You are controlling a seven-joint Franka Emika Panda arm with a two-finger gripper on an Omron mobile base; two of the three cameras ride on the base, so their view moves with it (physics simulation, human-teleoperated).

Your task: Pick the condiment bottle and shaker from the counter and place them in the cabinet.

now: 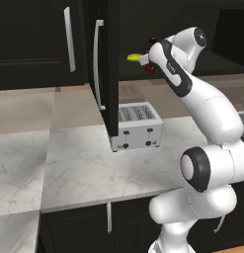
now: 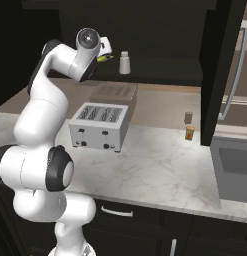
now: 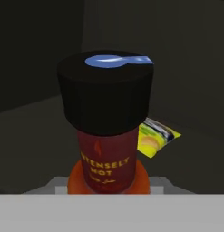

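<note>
The condiment bottle (image 3: pixel 106 158), red with a black cap and the words "intensely hot", stands upright close before the hand camera, and my gripper (image 1: pixel 149 63) is shut on it. A bit of its red body (image 1: pixel 150 68) shows at the hand, which is raised inside the open dark cabinet (image 2: pixel 160 75) above the counter (image 1: pixel 94 168). From the right, the gripper (image 2: pixel 102 52) is at the shelf's left end. The white-grey shaker (image 2: pixel 124 63) stands upright on the cabinet shelf, a little to the right of the hand.
A yellow packet (image 3: pixel 155 138) lies on the shelf just behind the bottle. The cabinet door (image 1: pixel 111 74) with its silver handle (image 1: pixel 96 64) stands open left of the arm. A toaster (image 2: pixel 100 125) and a tiny orange-brown jar (image 2: pixel 190 132) sit on the counter below.
</note>
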